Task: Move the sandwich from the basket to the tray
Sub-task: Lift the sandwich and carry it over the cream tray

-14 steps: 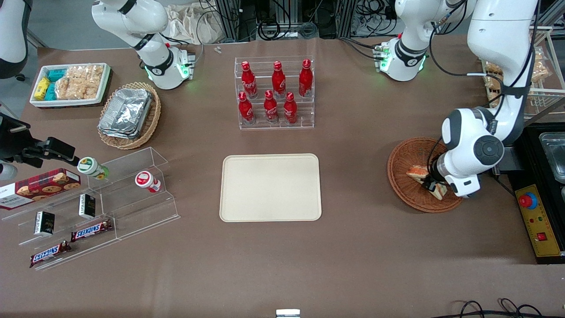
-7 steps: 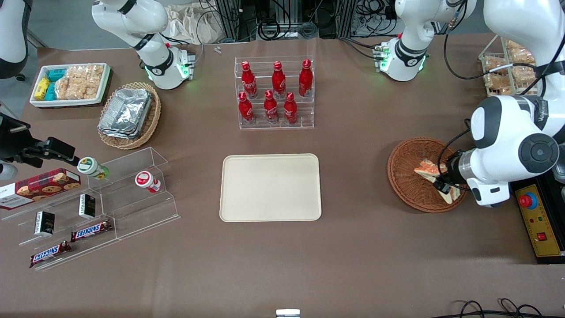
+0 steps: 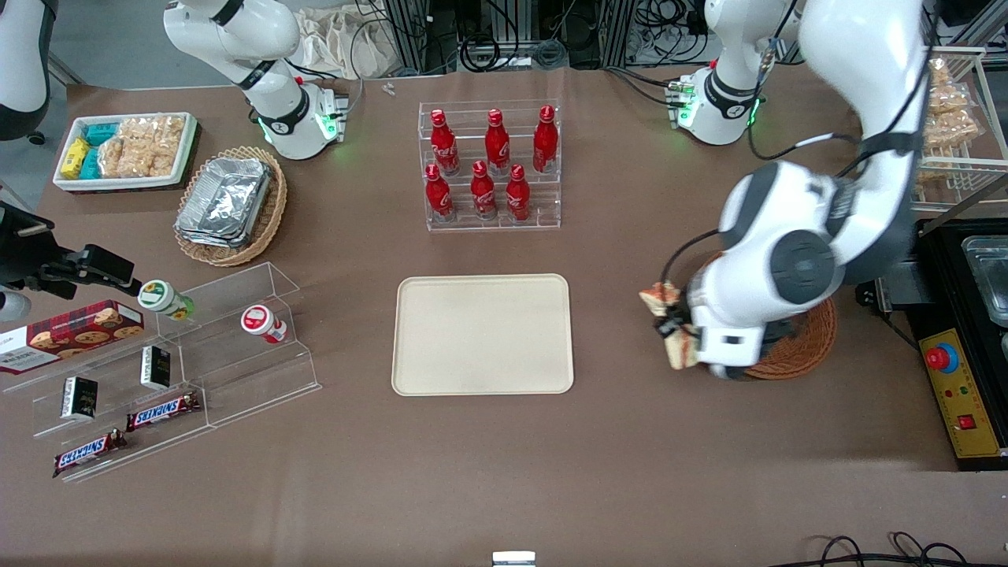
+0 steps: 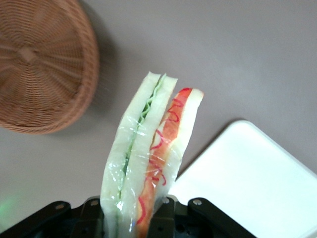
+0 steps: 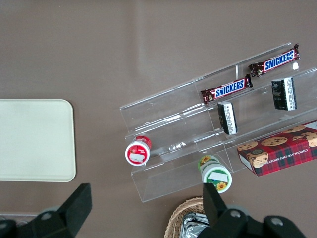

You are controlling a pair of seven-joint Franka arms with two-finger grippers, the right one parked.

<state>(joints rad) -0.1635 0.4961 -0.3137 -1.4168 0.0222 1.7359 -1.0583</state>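
Note:
My left gripper (image 3: 671,324) is shut on the sandwich (image 3: 668,323), a wrapped wedge of white bread with green and red-orange filling (image 4: 148,158), and holds it in the air above the bare table between the basket and the tray. The reddish-brown wicker basket (image 3: 811,350) lies mostly hidden under the arm; the wrist view shows the basket (image 4: 44,69) with nothing in it. The beige tray (image 3: 482,334) lies flat at the table's middle, and one corner of the tray (image 4: 247,173) shows near the sandwich.
An acrylic rack of red bottles (image 3: 490,165) stands farther from the front camera than the tray. A control box with a red button (image 3: 959,394) lies at the working arm's end. Tiered acrylic shelves with snacks (image 3: 157,370) sit toward the parked arm's end.
The gripper has lifted the sandwich out of the basket and carried it sideways past the basket's rim toward the tray. The arm's wrist has swung toward the tray.

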